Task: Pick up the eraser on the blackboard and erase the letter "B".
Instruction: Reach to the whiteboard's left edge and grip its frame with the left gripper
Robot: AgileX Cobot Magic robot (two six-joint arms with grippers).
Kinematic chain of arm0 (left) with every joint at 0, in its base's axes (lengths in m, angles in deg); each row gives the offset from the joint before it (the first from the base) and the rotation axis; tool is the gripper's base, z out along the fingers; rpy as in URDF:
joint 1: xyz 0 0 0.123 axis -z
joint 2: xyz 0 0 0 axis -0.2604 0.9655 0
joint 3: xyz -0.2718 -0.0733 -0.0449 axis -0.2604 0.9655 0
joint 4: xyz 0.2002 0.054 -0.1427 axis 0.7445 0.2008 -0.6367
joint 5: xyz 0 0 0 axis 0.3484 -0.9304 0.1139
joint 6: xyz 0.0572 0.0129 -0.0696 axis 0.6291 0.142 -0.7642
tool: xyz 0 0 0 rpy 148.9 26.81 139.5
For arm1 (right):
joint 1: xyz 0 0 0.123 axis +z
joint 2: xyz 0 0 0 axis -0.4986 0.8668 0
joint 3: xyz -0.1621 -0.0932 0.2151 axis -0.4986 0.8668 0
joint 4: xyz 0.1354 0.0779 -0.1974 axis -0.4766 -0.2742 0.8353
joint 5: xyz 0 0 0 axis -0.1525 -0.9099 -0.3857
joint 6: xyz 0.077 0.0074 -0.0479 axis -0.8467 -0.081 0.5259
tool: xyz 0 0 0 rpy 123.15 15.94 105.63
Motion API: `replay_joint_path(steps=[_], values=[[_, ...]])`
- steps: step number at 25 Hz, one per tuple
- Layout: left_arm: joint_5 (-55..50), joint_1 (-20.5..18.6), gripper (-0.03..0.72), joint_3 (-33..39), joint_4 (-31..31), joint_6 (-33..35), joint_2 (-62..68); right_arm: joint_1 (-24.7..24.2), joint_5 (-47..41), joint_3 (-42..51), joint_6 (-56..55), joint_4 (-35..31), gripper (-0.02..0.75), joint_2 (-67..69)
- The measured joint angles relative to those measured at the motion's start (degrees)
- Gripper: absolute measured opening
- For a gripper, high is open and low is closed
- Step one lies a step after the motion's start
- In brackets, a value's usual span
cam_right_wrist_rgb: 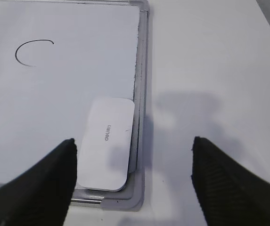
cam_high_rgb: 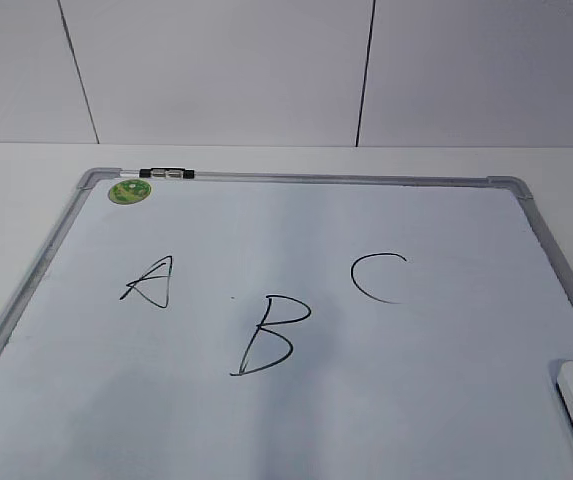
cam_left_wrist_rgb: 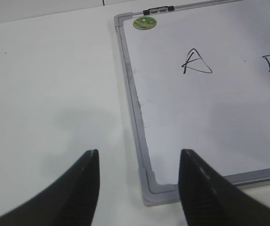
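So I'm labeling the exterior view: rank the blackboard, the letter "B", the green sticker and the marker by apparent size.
1. blackboard
2. letter "B"
3 and 4. marker and green sticker: too alike to rank; the marker is longer, the sticker wider.

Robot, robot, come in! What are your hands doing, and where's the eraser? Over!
Both end effectors, left and right, open, empty. Eraser flat on blackboard, right near corner, untouched. Letter "B" intact. Nothing blocking.
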Motion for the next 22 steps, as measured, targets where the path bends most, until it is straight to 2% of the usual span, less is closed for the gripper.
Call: replay_joint_path(steps=[5,22], values=[[0.0,0.0,0.397,0.0,0.0,0.0,0.0,0.0,0.0,0.0,4.0,-1.9,0.593,0.0],[0.0,0.0,0.391,0.0,0.1,0.0,0.0,0.0,0.0,0.0,4.4,-2.3,0.594,0.0]])
